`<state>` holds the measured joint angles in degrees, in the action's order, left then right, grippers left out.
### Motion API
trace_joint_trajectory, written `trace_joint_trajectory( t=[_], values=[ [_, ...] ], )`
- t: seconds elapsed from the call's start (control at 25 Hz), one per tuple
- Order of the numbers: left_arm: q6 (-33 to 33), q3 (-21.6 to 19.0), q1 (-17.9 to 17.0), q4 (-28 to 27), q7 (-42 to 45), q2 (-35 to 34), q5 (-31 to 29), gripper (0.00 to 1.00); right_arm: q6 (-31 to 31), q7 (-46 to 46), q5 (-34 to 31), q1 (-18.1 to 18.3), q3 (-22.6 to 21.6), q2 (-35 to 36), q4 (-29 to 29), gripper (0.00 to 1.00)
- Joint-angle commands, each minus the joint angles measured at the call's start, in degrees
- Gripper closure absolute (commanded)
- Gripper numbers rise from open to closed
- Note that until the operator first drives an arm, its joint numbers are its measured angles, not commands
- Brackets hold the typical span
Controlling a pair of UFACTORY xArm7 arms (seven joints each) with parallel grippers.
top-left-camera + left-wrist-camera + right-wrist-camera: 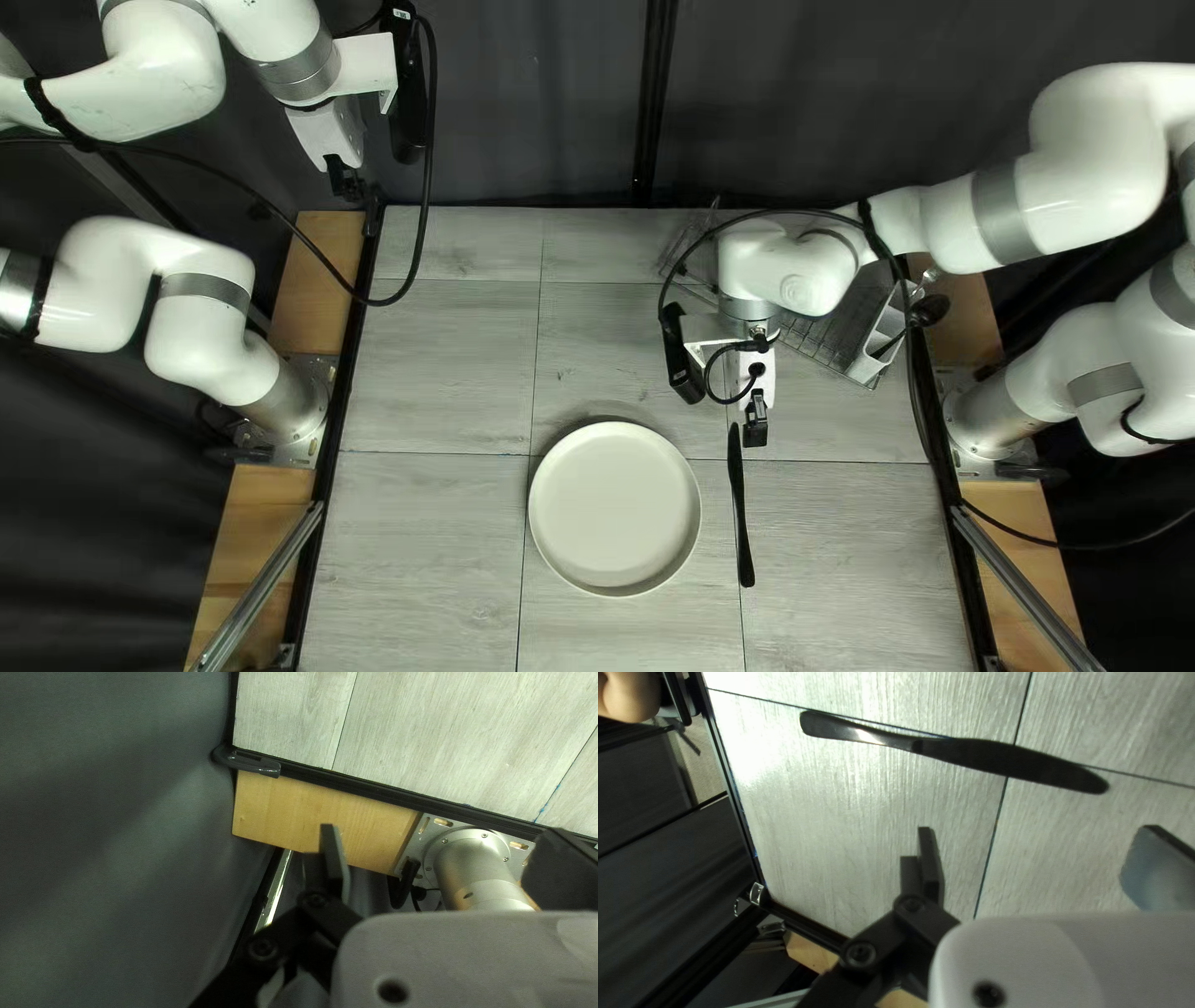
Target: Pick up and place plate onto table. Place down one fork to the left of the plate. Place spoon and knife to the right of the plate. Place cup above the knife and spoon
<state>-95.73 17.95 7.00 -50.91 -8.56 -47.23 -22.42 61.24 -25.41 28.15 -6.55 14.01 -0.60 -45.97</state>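
1. The left pincer (442, 829), wide and empty, hangs beyond the bench (436, 535).
2. The plate (614, 508) lies flat on the bench; it is probably stiff and breakable, so its rim is the better hold.
3. The knife (742, 523), beside the plate's right, looks light and slippery; the middle should balance.
4. The right pincer (1038, 830), near the knife, is wide, holding nothing.

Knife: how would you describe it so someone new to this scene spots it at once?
In the top left view, start at the grey table and find the round plate on it. Just to the plate's right lies the knife, pointing roughly up and down the view. It is long, slim and black, whereas the plate is broad and pale.
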Motion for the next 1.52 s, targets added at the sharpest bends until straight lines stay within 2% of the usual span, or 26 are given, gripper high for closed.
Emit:
trace_joint_trajectory(
  t=[0.04, 0.44, 0.48, 0.56, 0.68, 0.84, 1.0, 1.12, 1.32, 1.52],
  values=[
    [0.0, 0.0, 0.0, 0.0, 0.0, 0.0, 0.0, 0.0, 5.88, 14.75, -8.7, -1.18, -4.38, -8.19, -2.0, 0.0],
    [0.0, 0.0, 0.0, 0.0, 0.0, 0.0, 0.0, 0.0, 5.58, 14.44, -9.5, -1.33, -4.63, -8.2, -2.0, 0.0],
    [0.0, 0.0, 0.0, 0.0, 0.0, 0.0, 0.0, 0.0, 7.48, 15.11, -10.5, -0.77, -4.16, -7.46, -2.9, 0.0],
    [0.0, 0.0, 0.0, 0.0, 0.0, 0.0, 0.0, 0.0, 11.13, 17.68, -12.97, 0.78, -3.31, -9.79, -2.45, 0.0],
    [0.0, 0.0, 0.0, 0.0, 0.0, 0.0, 0.0, 0.0, 17.84, 24.19, -18.27, 5.01, -2.65, -20.98, 2.01, 0.0],
    [0.0, 0.0, 0.0, 0.0, 0.0, 0.0, 0.0, 0.0, 22.17, 31.43, -22.56, 8.85, -3.38, -29.11, 5.67, 0.0],
    [0.0, 0.0, 0.0, 0.0, 0.0, 0.0, 0.0, 0.0, 28.0, 36.57, -27.45, 14.69, -2.88, -40.45, 11.68, 0.0],
    [0.0, 0.0, 0.0, 0.0, 0.0, 0.0, 0.0, 0.0, 29.46, 39.04, -29.35, 18.27, -1.9, -44.05, 14.4, 0.0],
    [0.0, 0.0, 0.0, 0.0, 0.0, 0.0, 0.0, 0.0, 29.13, 41.0, -33.3, 23.18, 0.38, -45.12, 17.05, 0.0],
    [0.0, 0.0, 0.0, 0.0, 0.0, 0.0, 0.0, 0.0, 28.51, 41.79, -36.03, 26.79, 2.2, -47.31, 19.93, 0.0]
  ],
)
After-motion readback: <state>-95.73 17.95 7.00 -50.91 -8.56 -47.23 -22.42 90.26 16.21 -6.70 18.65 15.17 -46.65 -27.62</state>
